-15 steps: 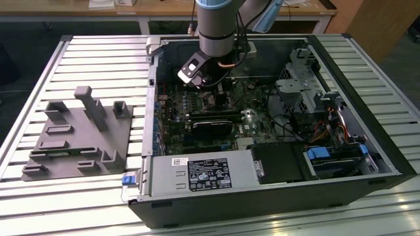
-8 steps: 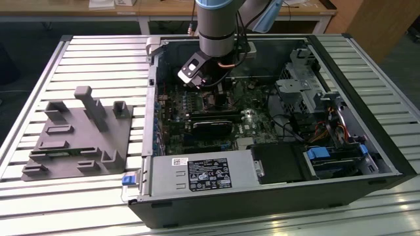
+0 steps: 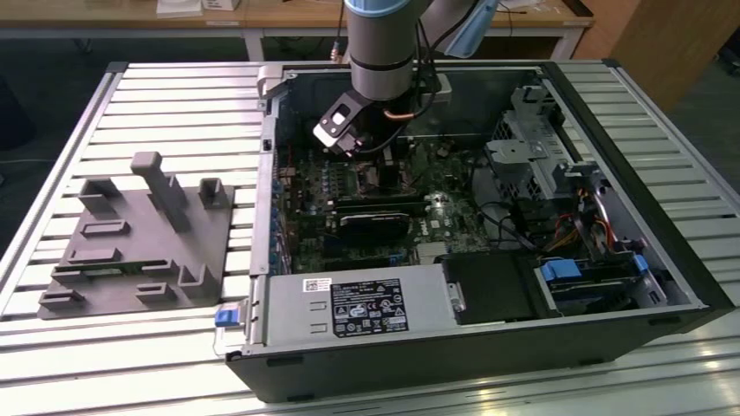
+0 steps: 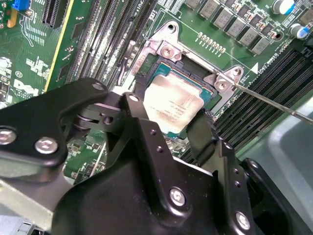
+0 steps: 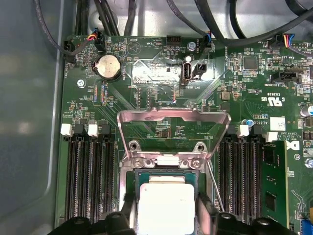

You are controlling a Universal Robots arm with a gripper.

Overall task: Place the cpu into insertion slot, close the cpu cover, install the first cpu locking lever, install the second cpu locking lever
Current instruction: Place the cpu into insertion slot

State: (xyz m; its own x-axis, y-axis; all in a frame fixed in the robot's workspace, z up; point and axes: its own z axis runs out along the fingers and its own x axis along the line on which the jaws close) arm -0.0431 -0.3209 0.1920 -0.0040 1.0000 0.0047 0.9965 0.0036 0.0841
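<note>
Arm (image 3: 382, 43): fat matte-grey tube with a light-blue band round its upper end. There's a second light-blue cover (image 3: 469, 26) on the joint beside it. Thin black cables (image 3: 431, 61) run alongside the tube. Wrist block (image 3: 343, 123) just behind the hand is black with a white face, with a copper-coloured loop (image 3: 401, 115) next to it. Gripper (image 4: 166, 117) is all matte black: two flat linkage fingers (image 4: 146, 142), small holes along each, round pivots. Silver screws (image 4: 177, 197) at the finger joints, bigger silver bolts (image 4: 45, 145) on the rounded black housing behind the fingers.
</note>
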